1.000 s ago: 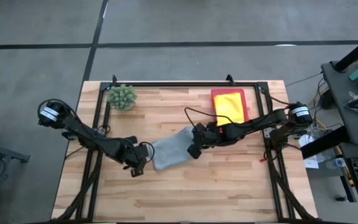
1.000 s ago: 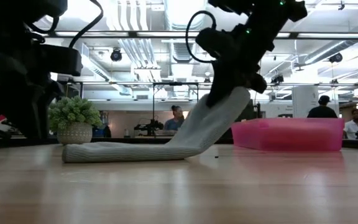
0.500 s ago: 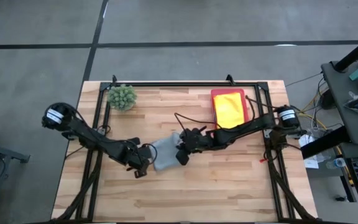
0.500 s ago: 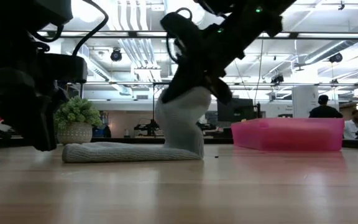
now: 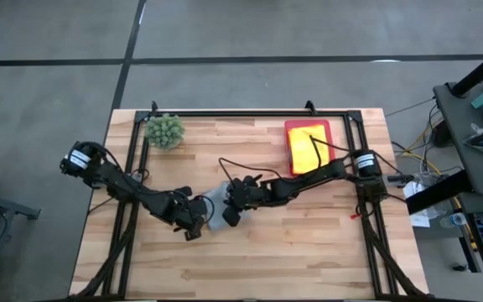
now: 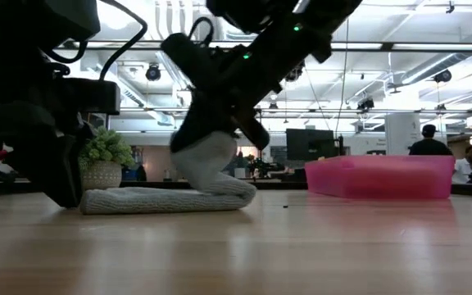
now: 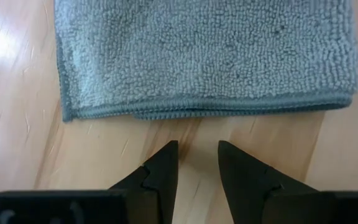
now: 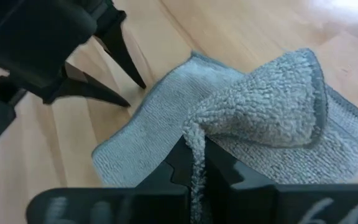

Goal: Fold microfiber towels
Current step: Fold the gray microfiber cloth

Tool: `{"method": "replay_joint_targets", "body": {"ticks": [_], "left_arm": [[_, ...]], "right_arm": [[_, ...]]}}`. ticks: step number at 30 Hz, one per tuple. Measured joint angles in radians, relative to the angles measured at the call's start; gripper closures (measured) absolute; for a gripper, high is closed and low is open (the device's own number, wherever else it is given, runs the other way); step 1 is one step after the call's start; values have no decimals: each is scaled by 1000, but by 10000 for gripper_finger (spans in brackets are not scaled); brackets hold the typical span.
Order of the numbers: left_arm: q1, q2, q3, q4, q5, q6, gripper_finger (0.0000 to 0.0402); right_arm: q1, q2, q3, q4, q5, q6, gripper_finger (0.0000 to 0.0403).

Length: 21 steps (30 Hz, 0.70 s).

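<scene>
Grey towel [image 8: 253, 118] pinched in right hand [image 8: 196, 163].

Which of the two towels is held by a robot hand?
The grey towel, pinched by the right hand at mid-table; the yellow towel lies untouched in the pink tray.

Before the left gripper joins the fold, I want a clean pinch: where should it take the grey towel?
Probably the hemmed edge of the grey towel, facing the left gripper. It lies flat and straight, with open jaws just short of it, so come in low from there. The right gripper already pinches the lifted far edge.
</scene>
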Motion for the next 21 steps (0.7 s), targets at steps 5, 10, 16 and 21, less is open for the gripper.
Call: {"method": "replay_joint_targets", "body": {"ticks": [5, 10, 16, 21], "left_arm": [[0, 0, -2, 11, -8, 0, 301], [0, 0, -7, 21, -13, 0, 301], [0, 0, -17, 52, -22, 0, 301], [1, 0, -19, 61, -22, 2, 301]], "right_arm": [[0, 56, 52, -9, -2, -9, 394], [0, 89, 81, -10, 2, -20, 394], [0, 89, 83, -1, 5, -28, 368], [0, 89, 82, 8, 6, -29, 324]]}}
